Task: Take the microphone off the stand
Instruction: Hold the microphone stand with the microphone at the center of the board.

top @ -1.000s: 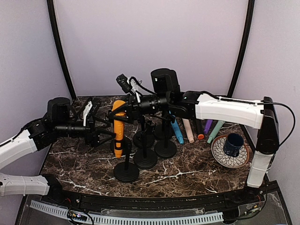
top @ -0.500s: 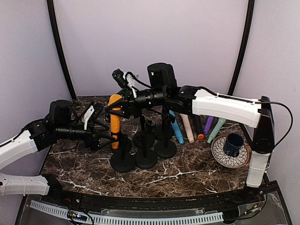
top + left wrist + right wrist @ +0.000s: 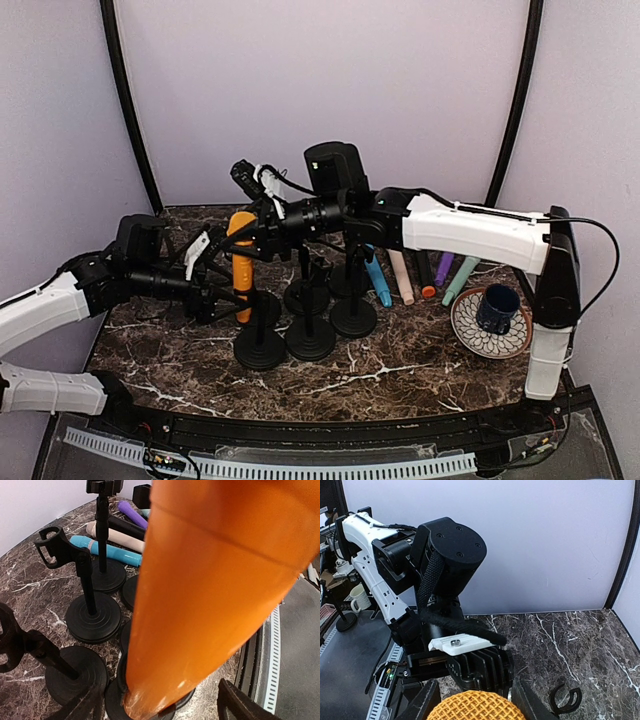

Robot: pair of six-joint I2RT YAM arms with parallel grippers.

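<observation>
Above the black stand (image 3: 261, 345), upright orange microphone (image 3: 241, 268), tapered body, mesh head.

Six microphones (image 3: 242, 255) (one cup (image 3: 497, 307), one plate (image 3: 466, 331))

The left arm (image 3: 50, 305) reaches in low from the left with its wrist level. The left gripper (image 3: 222, 285) stands wide open, its fingers (image 3: 235, 705) on either side of the microphone (image 3: 241, 270) and apart from it. The right arm (image 3: 470, 232) stretches across level from the right, and the right gripper (image 3: 247, 230) is clamped on the microphone's head.
</observation>
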